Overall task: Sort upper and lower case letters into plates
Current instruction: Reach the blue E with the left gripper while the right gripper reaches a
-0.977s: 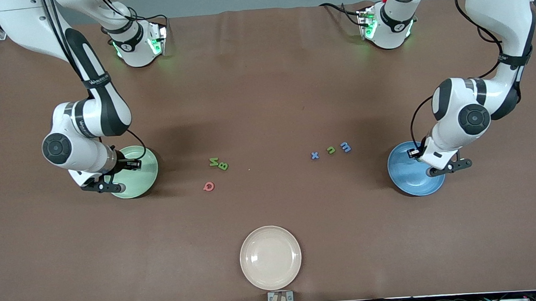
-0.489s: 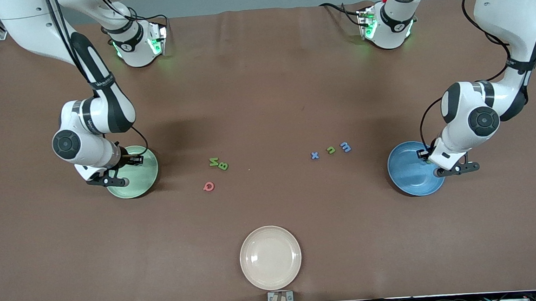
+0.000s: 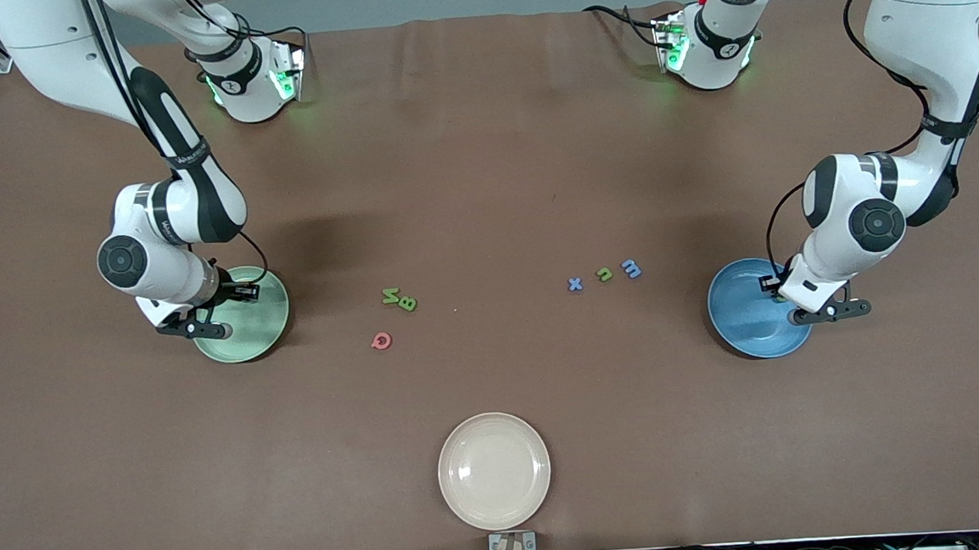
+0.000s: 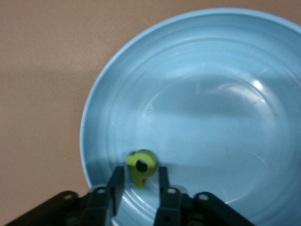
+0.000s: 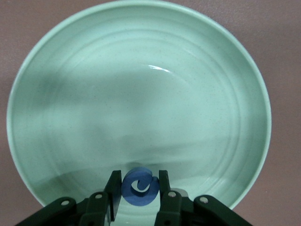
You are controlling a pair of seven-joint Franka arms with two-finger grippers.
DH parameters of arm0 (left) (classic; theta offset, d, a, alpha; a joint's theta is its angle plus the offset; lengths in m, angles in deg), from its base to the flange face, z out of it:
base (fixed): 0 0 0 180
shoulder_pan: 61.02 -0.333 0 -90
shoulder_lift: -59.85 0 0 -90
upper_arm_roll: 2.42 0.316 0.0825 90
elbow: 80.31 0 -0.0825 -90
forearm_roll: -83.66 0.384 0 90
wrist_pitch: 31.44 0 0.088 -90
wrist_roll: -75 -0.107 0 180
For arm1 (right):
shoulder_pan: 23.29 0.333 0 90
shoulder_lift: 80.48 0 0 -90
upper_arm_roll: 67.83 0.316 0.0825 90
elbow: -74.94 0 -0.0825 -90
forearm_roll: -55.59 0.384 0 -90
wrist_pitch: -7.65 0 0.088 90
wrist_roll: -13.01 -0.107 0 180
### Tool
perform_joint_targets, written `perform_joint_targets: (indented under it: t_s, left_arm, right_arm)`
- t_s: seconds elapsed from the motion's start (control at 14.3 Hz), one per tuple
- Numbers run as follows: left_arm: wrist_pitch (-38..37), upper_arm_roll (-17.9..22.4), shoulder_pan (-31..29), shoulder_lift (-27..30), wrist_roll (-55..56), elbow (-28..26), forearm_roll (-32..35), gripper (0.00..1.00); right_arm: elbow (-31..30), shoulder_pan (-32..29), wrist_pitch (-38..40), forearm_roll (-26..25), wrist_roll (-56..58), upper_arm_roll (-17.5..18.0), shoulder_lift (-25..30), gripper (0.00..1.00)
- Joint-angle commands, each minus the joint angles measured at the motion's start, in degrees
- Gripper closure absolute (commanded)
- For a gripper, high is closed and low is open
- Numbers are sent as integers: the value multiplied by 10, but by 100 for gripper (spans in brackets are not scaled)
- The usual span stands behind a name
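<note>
My right gripper (image 5: 138, 175) is low over the pale green plate (image 3: 259, 321), near its rim, shut on a blue letter (image 5: 139, 186). My left gripper (image 4: 139, 170) is low over the blue plate (image 3: 743, 315). A green lower-case p (image 4: 141, 165) sits between its fingers with a thin gap on each side. On the table between the plates lie a green N (image 3: 390, 295), a green B (image 3: 407, 303), a pinkish Q (image 3: 381, 340), a blue x (image 3: 574, 284), a green n (image 3: 604, 275) and a blue m (image 3: 631, 269).
A cream-beige plate (image 3: 494, 470) stands empty near the front camera's edge of the table, midway between the arms. Both arm bases are at the table's edge farthest from that camera.
My left hand has shifted a little outward over its plate, toward its own end of the table, so more of that plate shows. The letters on the table have not moved.
</note>
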Motion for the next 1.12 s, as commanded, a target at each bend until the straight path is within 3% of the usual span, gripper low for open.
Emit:
perform_joint_targets:
  t_s: [0.0,0.07,0.14,0.28,0.42,0.63,0.91,1.05]
  left_arm:
    - [-5,-7,2,23,0,-3,9,1]
    - [-21,-24,0,32,7,-1,8,1]
    - [-39,-39,-2,38,15,2,8,1]
    - [-74,-67,0,47,59,15,8,1]
    - [-94,-100,2,47,121,24,7,1]
    - [-93,-155,9,31,274,30,8,1]
    - [-85,-163,68,3,365,50,9,1]
    - [-53,-163,81,-10,404,47,10,1]
  right_arm:
    - [-13,-11,-9,-7,3,7,7,42]
    - [-13,-11,-9,-7,3,7,8,7]
    - [-11,-11,-6,-7,3,7,9,0]
    - [-1,-5,9,-7,-1,8,15,0]
    - [47,5,74,-1,-28,17,17,0]
    - [110,63,121,2,-116,18,14,0]
    - [160,135,106,56,-189,17,-11,0]
    - [199,161,107,57,-271,17,-39,0]
